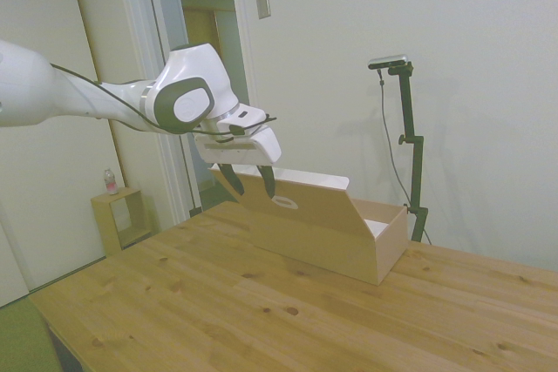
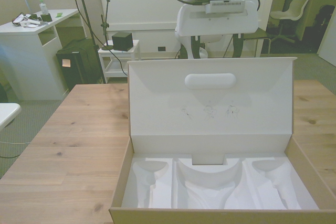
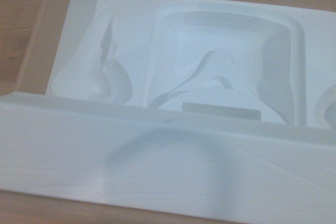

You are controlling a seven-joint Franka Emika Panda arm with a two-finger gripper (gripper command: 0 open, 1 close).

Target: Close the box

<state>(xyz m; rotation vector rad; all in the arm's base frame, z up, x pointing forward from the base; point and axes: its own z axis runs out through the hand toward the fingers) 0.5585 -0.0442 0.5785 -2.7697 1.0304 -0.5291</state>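
**Box lid still up, gripper moving behind it**

Side view shows the white two-finger gripper (image 1: 248, 182) with jaws fully open, holding nothing, at the raised lid's (image 1: 301, 211) outer face near its top edge. The front view hides the fingertips and shows the long tan cardboard box's (image 2: 119, 182) whitish moulded insert (image 2: 210, 184). The white arm slants down from 9 o'clock. Bare wooden table (image 1: 218, 302) lies around the box.

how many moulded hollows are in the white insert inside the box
3: one hollow at the front view's left, a wide one in the middle, one at the right, all inside the box. None looks hidden.
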